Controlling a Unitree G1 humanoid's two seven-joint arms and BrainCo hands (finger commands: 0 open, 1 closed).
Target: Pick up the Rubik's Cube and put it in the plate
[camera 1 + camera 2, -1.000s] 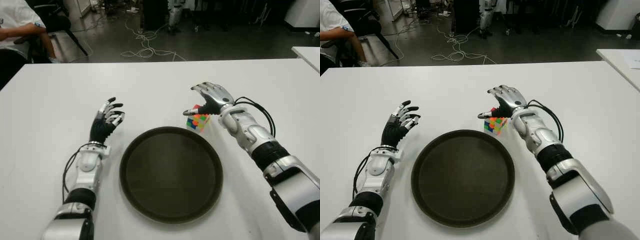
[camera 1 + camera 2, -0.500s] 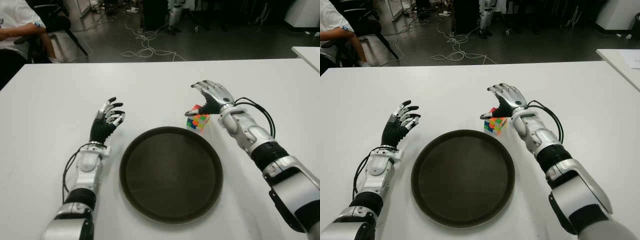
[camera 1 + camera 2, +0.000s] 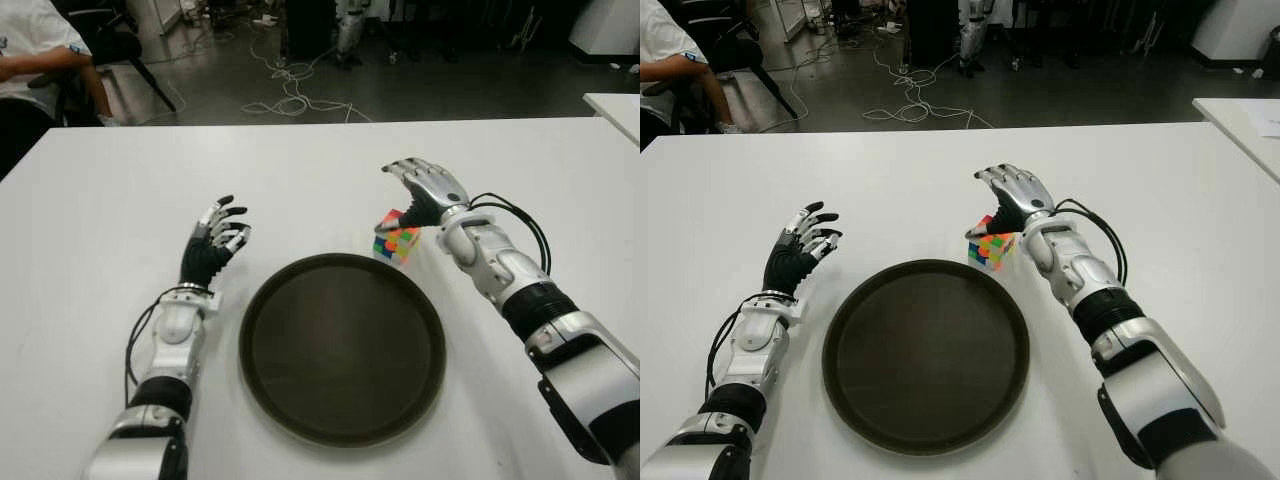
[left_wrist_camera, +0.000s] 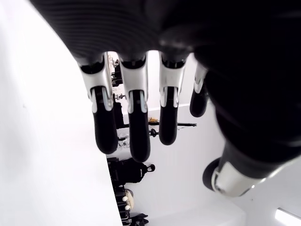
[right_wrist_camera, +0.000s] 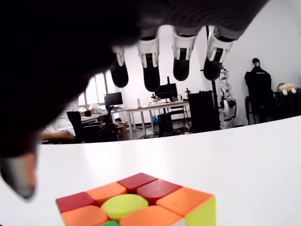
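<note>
The Rubik's Cube [image 3: 397, 240] sits on the white table just past the far right rim of the round dark plate [image 3: 343, 346]. My right hand [image 3: 418, 190] hovers right over the cube with fingers spread and arched, holding nothing; its thumb hangs by the cube's near side. The right wrist view shows the cube's red and orange top [image 5: 136, 200] below the open fingers [image 5: 150, 70], with a gap between. My left hand [image 3: 213, 238] shows left of the plate, fingers [image 4: 134, 122] extended and relaxed.
The white table [image 3: 120, 200] spreads wide on all sides. A seated person [image 3: 30, 60] is at the far left beyond the table. Cables [image 3: 290, 95] lie on the floor behind. Another white table's corner [image 3: 615, 105] shows at the far right.
My right hand has drifted slightly away from me and to the right above the cube, its thumb drawing in a little to the right across the cube. The cube, plate and left hand have not moved.
</note>
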